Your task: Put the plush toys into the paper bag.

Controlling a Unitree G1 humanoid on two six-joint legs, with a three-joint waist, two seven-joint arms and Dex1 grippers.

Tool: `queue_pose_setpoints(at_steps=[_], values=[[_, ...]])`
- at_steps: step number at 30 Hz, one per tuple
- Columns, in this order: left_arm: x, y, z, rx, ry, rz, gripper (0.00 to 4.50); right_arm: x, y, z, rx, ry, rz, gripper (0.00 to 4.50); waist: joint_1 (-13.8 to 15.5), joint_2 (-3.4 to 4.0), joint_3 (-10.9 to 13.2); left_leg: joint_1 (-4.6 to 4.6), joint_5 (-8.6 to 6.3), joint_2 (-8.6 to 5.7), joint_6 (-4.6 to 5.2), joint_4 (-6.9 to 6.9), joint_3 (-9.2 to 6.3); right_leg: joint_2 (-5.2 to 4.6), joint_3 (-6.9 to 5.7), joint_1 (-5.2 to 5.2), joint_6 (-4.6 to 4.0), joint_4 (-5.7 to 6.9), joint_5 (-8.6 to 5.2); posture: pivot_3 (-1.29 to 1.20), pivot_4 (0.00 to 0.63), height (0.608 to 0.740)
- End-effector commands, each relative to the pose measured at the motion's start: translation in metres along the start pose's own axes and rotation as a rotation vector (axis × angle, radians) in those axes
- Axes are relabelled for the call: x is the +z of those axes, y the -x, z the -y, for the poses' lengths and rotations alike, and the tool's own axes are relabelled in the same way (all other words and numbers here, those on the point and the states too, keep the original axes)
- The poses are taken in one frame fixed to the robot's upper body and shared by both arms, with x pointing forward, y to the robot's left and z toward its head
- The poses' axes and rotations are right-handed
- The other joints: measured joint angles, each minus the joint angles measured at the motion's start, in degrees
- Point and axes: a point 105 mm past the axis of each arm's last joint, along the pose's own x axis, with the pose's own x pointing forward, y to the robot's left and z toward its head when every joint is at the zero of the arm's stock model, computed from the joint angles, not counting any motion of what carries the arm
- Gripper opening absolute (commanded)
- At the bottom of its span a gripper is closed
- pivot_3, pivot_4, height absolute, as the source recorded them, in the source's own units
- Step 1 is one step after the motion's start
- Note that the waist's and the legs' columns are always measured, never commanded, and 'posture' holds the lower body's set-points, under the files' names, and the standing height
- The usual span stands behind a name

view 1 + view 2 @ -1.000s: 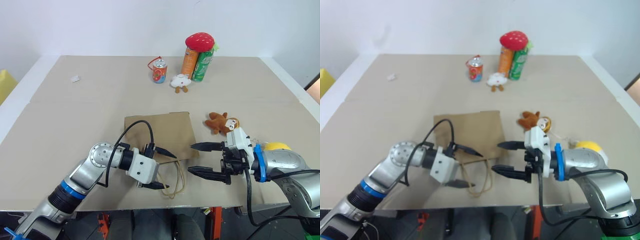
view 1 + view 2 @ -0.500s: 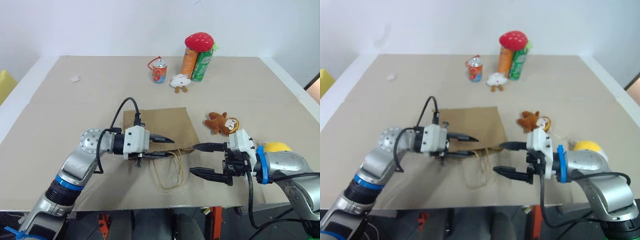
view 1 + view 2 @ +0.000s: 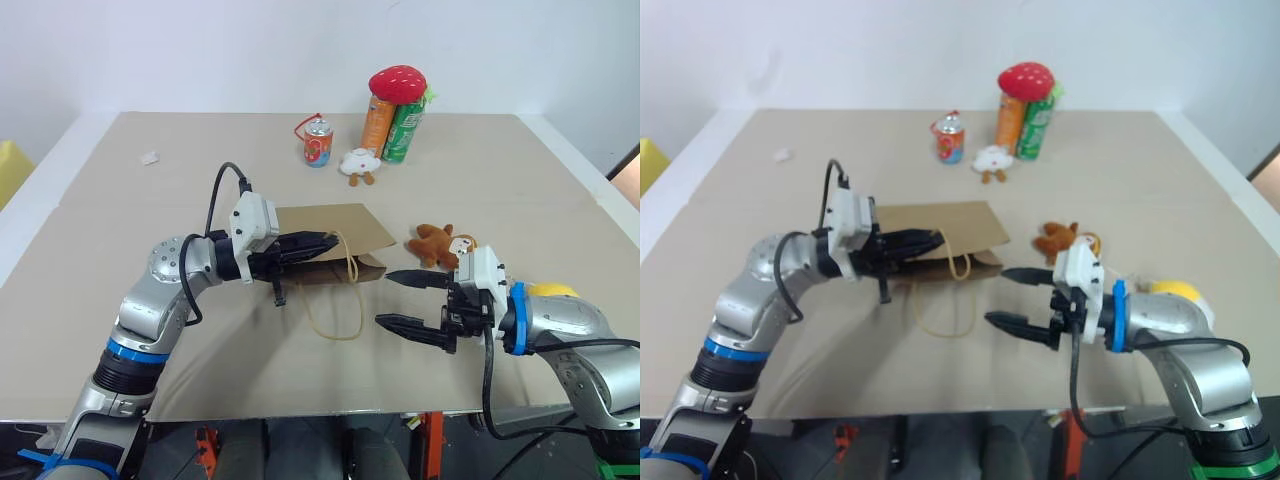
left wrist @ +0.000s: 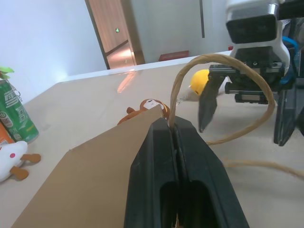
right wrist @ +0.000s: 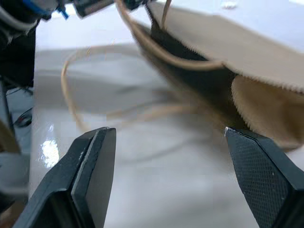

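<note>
The brown paper bag (image 3: 335, 228) lies on the table with its front edge lifted. My left gripper (image 3: 325, 243) is shut on a cord handle (image 4: 223, 59) of the bag, and the mouth gapes toward my right gripper. A second cord loop (image 3: 335, 312) trails on the table. My right gripper (image 3: 397, 301) hovers open just in front of the bag's mouth (image 5: 199, 76), nothing between its fingers (image 5: 92, 166). The brown monkey plush toy (image 3: 440, 245) lies right of the bag, behind the right gripper. A round yellow plush toy (image 3: 553, 292) sits partly hidden behind my right forearm.
At the table's back stand a red can (image 3: 319, 143), an orange can (image 3: 379, 125) and a green can (image 3: 405, 130), with a red strawberry plush (image 3: 398, 82) on top. A small white plush (image 3: 358, 163) lies before them. A white scrap (image 3: 150, 157) is far left.
My left gripper shut on a cord handle of the bag and raised it, swinging to point right, so the mouth opened. My right gripper's fingers narrowed somewhat and edged toward the bag.
</note>
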Motion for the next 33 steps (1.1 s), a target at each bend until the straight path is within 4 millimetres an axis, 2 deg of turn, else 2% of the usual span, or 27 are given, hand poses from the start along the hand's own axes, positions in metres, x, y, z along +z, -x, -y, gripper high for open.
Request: queue_pose_setpoints(at_steps=[1,2,4,5,11,14,18,22,25,30,33], values=[[0.016,-0.005,-0.008,0.077,-0.020,0.058,0.00,0.007,-0.014,0.002,-0.036,-0.002,0.030,1.64,0.05,0.00,0.00,0.00,0.00,0.00,0.00,0.00,0.00,0.00,0.00,-0.03,0.00,0.00,0.00,0.00,0.150,0.740],[0.017,-0.006,-0.008,0.085,-0.020,0.064,0.00,0.007,-0.016,0.002,-0.038,-0.010,0.033,1.39,0.05,0.00,0.00,0.00,0.00,0.00,0.00,0.03,0.00,-0.01,0.00,-0.05,0.00,0.00,0.00,0.00,0.150,0.740],[0.020,-0.007,-0.008,0.094,-0.018,0.075,0.00,0.008,-0.021,0.003,-0.046,-0.011,0.044,0.57,0.05,0.00,0.00,0.00,0.00,0.00,0.00,0.04,0.00,-0.01,0.00,-0.01,0.00,0.00,0.00,0.00,0.150,0.740],[0.021,-0.008,-0.007,0.094,-0.021,0.077,0.00,0.009,-0.024,0.004,-0.051,-0.019,0.052,0.36,0.05,0.00,0.00,0.00,0.00,0.00,0.00,0.04,0.00,0.00,0.00,-0.02,0.00,0.00,0.00,0.00,0.150,0.740],[0.019,-0.007,-0.005,0.102,-0.020,0.064,0.00,0.016,-0.038,0.012,-0.083,-0.053,0.096,0.36,-0.02,0.00,0.00,0.00,0.00,0.00,0.00,0.03,0.00,0.01,0.01,-0.04,0.00,0.07,0.00,0.00,0.150,0.740],[0.020,-0.008,-0.006,0.122,-0.015,0.068,0.00,0.012,-0.049,0.017,-0.101,-0.057,0.081,0.36,-0.04,0.00,0.00,0.00,0.00,0.00,0.00,0.03,0.00,0.02,0.01,-0.04,0.00,0.08,0.00,0.00,0.150,0.740],[0.024,-0.010,-0.012,0.182,-0.013,0.092,0.00,-0.013,-0.064,0.023,-0.168,-0.058,-0.015,0.36,-0.05,0.00,0.00,0.00,0.00,0.00,-0.01,0.03,-0.01,0.02,0.01,-0.10,-0.03,0.10,0.02,0.00,0.150,0.740],[0.033,-0.010,-0.027,0.301,-0.045,0.124,0.00,-0.053,-0.067,0.023,-0.235,-0.037,-0.160,0.36,0.00,0.00,0.00,-0.01,0.00,0.00,0.00,0.04,-0.01,0.02,0.01,-0.11,-0.01,0.10,0.01,0.00,0.150,0.740],[0.047,-0.012,-0.030,0.342,-0.075,0.167,0.00,-0.079,-0.068,0.023,-0.276,-0.012,-0.248,0.36,-0.04,0.00,-0.01,-0.03,0.03,0.00,0.04,0.02,-0.01,0.04,0.02,-0.09,0.00,0.12,0.00,0.00,0.150,0.740],[0.073,-0.013,-0.029,0.347,-0.162,0.229,0.00,-0.090,-0.068,0.025,-0.311,-0.014,-0.280,0.36,-0.13,-0.02,-0.04,0.00,0.00,0.01,-0.01,0.02,-0.05,0.08,0.01,-0.08,-0.02,0.13,0.03,0.00,0.150,0.740],[0.086,-0.015,-0.020,0.318,-0.235,0.259,0.00,-0.091,-0.066,0.028,-0.333,-0.024,-0.278,0.36,-0.12,-0.02,-0.04,0.04,-0.01,0.01,-0.02,0.02,-0.06,0.08,0.01,-0.16,-0.06,0.13,0.14,0.00,0.150,0.740]])
